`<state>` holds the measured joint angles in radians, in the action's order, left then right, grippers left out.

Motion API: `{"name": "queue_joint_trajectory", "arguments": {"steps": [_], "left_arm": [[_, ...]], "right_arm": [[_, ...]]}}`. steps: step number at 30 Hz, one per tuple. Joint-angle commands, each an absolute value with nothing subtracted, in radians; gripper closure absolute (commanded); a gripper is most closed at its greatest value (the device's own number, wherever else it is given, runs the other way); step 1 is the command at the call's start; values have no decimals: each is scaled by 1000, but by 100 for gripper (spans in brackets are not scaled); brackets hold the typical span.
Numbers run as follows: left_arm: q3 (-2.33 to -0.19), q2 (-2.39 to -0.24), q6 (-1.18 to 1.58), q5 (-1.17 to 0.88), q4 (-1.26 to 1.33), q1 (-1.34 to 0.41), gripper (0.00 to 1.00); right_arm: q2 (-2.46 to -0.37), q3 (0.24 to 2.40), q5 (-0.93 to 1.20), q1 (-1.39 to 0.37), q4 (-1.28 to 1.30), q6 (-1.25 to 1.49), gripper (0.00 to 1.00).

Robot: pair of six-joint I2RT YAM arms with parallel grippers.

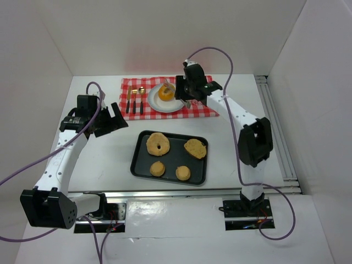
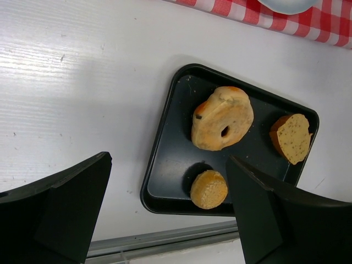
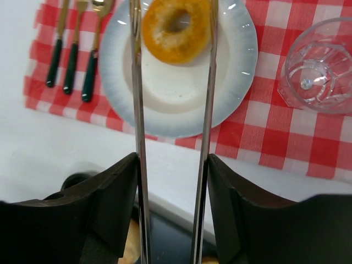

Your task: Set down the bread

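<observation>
Doughnut (image 3: 176, 30): on the plate (image 3: 181, 104), between the tongs' (image 3: 207, 110) tips
Right jaws: clamped on the tongs
Left jaws: wide, empty
Risk: tongs lifting unopened — doughnut drags off the plate

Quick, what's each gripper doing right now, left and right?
Left gripper: open, empty.
Right gripper: shut on thin metal tongs, their tips flanking the orange glazed ring doughnut.

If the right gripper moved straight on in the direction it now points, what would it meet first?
Probably the orange doughnut on the white plate: the tongs held by the right gripper reach it, one arm on each side. Whether they touch it, I cannot tell.
</observation>
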<state>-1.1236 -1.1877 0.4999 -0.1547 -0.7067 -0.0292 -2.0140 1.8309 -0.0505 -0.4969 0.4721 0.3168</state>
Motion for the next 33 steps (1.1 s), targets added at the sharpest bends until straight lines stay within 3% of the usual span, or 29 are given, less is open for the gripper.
{"name": "queue_joint_trajectory", "arguments": {"steps": [1, 3, 10, 18, 26, 33], "left_arm": [[-1150, -1167, 489, -130, -712, -25, 1], [-1160, -1167, 489, -130, -721, -25, 1], [-1169, -1158, 489, -140, -721, -25, 1], [-1180, -1158, 480, -104, -730, -25, 1], [-1189, -1147, 489, -94, -730, -25, 1], [-1189, -1147, 489, -104, -730, -25, 1]], "right_arm": [[-1763, 1745, -74, -558, 420, 301, 43], [-1695, 1682, -61, -590, 431, 301, 47], [-1349, 1298, 93, -707, 518, 356, 47], [-1126, 1040, 225, -839, 704, 503, 47], [-1077, 991, 268, -857, 742, 577, 43], [-1172, 991, 301, -867, 687, 557, 43]]}}
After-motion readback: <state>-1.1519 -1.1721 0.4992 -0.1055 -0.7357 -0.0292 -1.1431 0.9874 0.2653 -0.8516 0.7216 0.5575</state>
